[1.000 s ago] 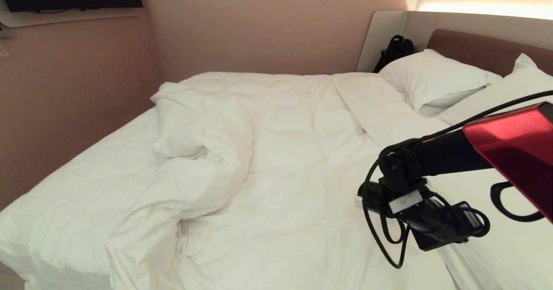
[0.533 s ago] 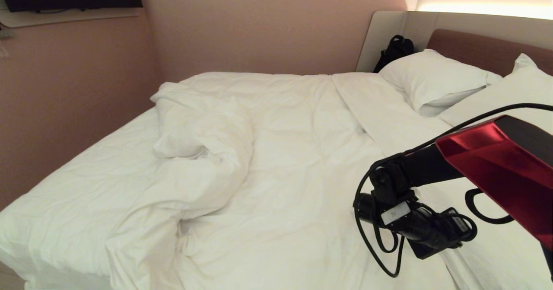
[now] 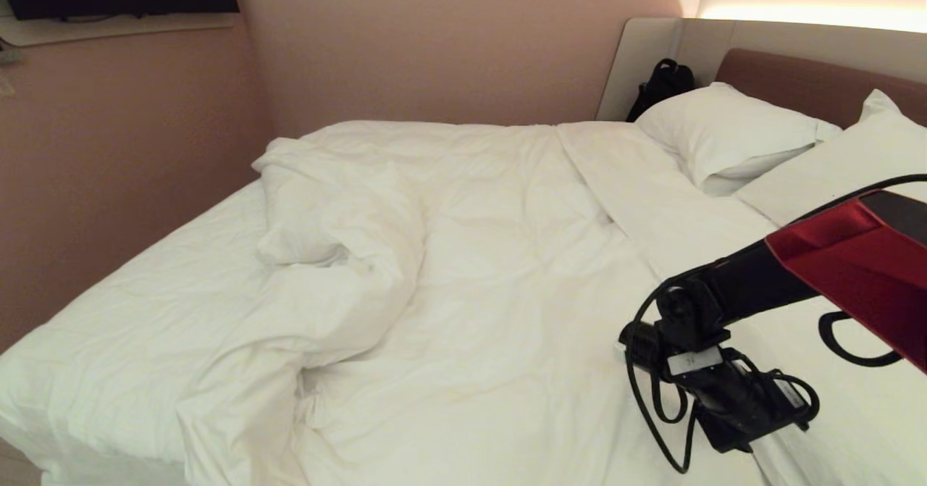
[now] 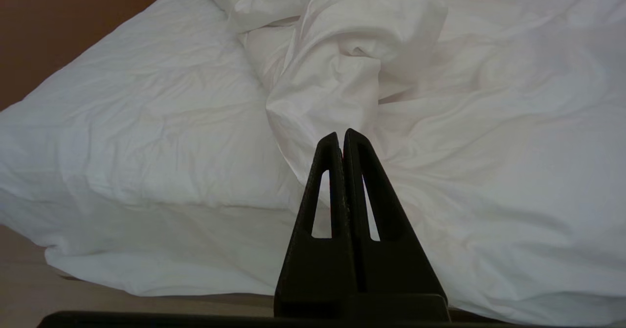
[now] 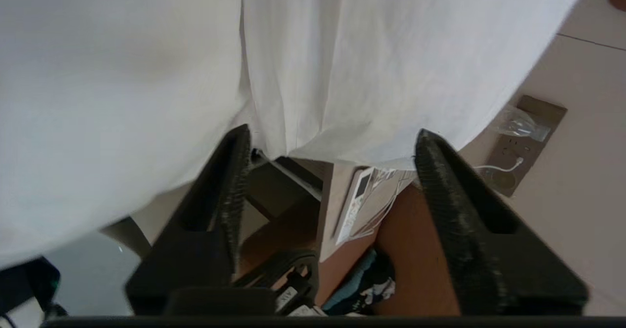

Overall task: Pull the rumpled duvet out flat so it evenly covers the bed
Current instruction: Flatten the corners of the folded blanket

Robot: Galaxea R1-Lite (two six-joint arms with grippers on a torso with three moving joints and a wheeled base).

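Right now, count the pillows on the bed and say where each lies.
2. One pillow lies against the headboard beside the black bag; the second pillow lies nearer the robot, partly cut off, so more may be hidden.

The left gripper rises from the bottom centre of the frame, its two black fingers pressed together into a narrow point, nothing between them. Just past the tips, the duvet bunches into a twisted, puffy fold in the upper middle, then spreads in soft wrinkles over the right half. On the left, the bed shows its creased white sheet. Floor fills the lower left corner.
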